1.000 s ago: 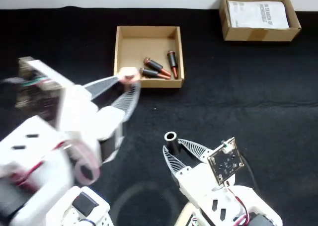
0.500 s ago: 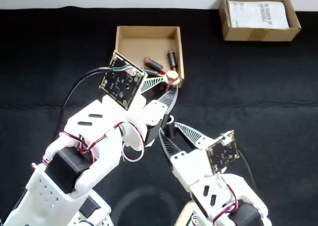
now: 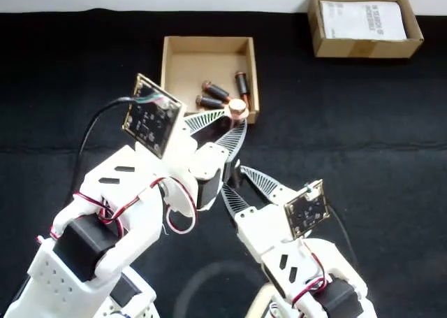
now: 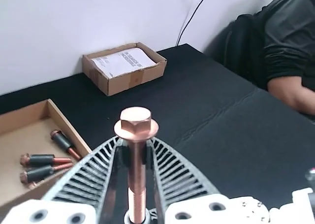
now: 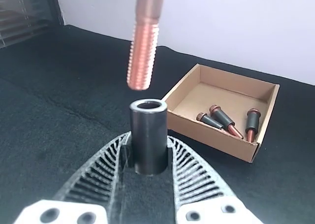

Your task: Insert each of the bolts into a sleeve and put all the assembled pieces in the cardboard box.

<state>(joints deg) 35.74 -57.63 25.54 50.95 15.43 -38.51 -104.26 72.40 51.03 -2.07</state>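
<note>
- The left claw (image 3: pixel 234 119) sits above the middle of the black tabletop (image 3: pixel 363 122), just in front of the cardboard box's near right corner. Its two ribbed fingers (image 4: pixel 170 167) are clamped on the shank of a copper-coloured bolt (image 4: pixel 136 175).
- The bolt stands upright with its hexagonal flanged head on top, clear of the fingertips. Its threaded end points down.
- The cardboard box (image 3: pixel 192 66) lies open on the tabletop beyond the arms. Three assembled pieces (image 3: pixel 218 93), dark sleeves with copper bolt ends showing, lie on their sides toward its right wall. Two of them are close together, and the third lies apart beside the wall.
- In the right wrist view, the bolt's threaded tip hangs just above the open mouth of the sleeve (image 5: pixel 147 120). It does not touch the sleeve and has not entered it.
- The right claw (image 5: pixel 148 138) is directly below the left one. Its fingers are closed around the black sleeve, which stands upright with its bore facing up.
- Far to the right, at the back edge of the tabletop, a second cardboard box (image 3: pixel 363 49) holds a printed sheet of paper (image 3: pixel 363 19). It is well apart from both arms.
</note>
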